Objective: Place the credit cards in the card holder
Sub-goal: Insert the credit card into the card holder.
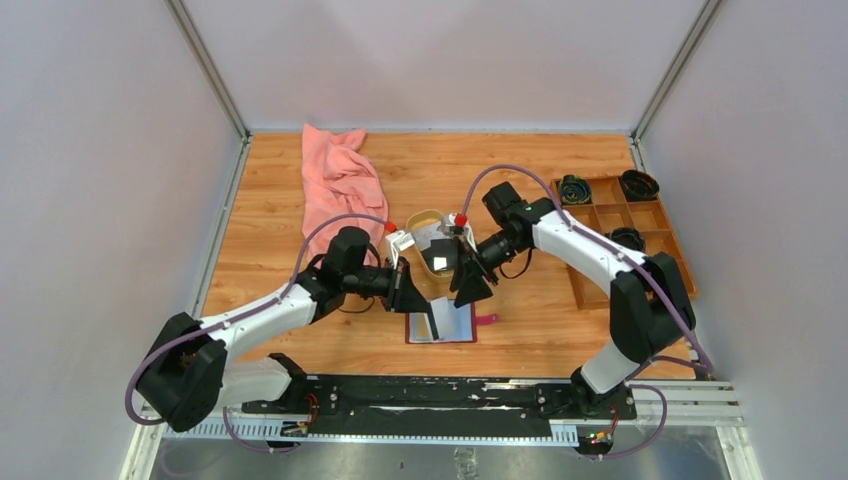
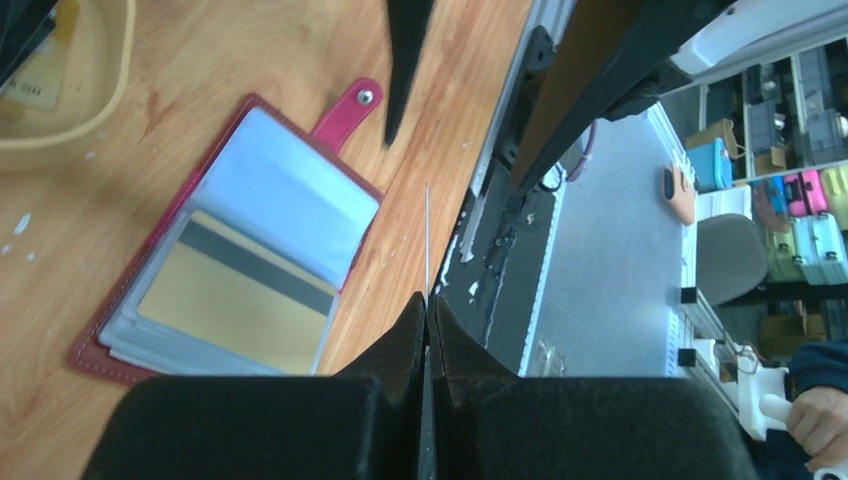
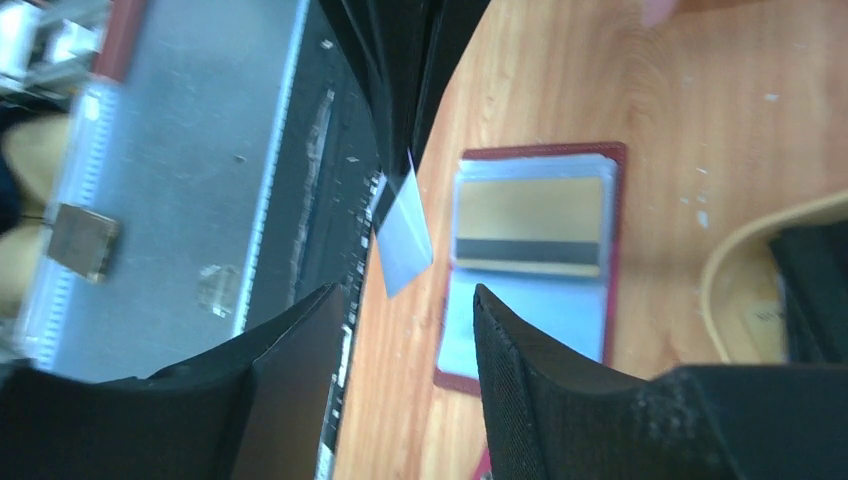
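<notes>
Left wrist view: what is your left hand (image 2: 428,305) doing?

— I am pinching one credit card (image 2: 427,240) with the jaws fully closed. I am holding it on edge, so from here it is showing only as a thin pale line. It is in the air above the card holder (image 2: 290,200), which is lying open on the table (image 2: 250,50). I judge this grip is meant to let an edge slide into a sleeve.

And your right hand?

— My right hand (image 3: 408,295) is hanging with its jaws apart and nothing between them, facing that same card, probably giving it room.

What is hidden or unclear?

— A gold card (image 2: 235,300) is already sitting in a clear sleeve. The tan dish (image 2: 120,100) is running off the frame, so I cannot count the cards in it. My card's lower edge is not touching the table.
</notes>
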Motion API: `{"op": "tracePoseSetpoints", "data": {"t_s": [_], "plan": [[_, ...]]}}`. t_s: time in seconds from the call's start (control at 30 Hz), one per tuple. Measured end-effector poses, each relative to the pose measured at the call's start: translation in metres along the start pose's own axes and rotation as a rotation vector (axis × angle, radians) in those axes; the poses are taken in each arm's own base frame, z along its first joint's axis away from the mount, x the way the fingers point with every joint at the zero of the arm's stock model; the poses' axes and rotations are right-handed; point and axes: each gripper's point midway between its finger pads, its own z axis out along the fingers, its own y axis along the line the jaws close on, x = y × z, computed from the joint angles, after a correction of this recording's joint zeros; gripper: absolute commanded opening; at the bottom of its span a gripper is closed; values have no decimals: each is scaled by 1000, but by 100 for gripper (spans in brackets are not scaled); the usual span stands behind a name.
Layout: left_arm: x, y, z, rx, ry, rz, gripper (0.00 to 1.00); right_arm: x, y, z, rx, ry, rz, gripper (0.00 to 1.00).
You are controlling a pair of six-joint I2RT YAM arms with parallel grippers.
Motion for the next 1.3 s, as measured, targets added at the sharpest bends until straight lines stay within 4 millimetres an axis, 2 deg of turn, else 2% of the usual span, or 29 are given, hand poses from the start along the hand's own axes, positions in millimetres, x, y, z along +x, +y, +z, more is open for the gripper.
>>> {"op": "tracePoseSetpoints", "data": {"t_s": [0.1, 0.17, 0.3, 0.4, 0.47, 0.63, 0.9, 1.13, 1.3], "plan": [[11, 10, -2, -48, -4, -19, 0, 2, -2, -14, 84, 40, -95, 50], [16, 16, -3, -71, -5, -31, 0, 7, -2, -21, 130, 62, -161, 43], [28, 35, -7, -143, -8, -69, 0, 41, 1, -22, 153, 120, -292, 35], [26, 42, -9, -174, -25, -73, 0, 71, 1, -15, 128, 179, -345, 27], [23, 43, -11, -183, -38, -71, 0, 81, -2, -10, 118, 224, -388, 23], [15, 51, -17, -203, -66, -85, 0, 88, -20, 6, 124, 320, -494, 20], [20, 60, -13, -199, -32, -131, 0, 104, -41, 22, 155, 461, -575, 18], [12, 58, -10, -183, -29, -126, 0, 114, -50, 24, 176, 537, -588, 17], [14, 64, -4, -179, -1, -153, 0, 115, -51, 25, 177, 546, -592, 17]]}}
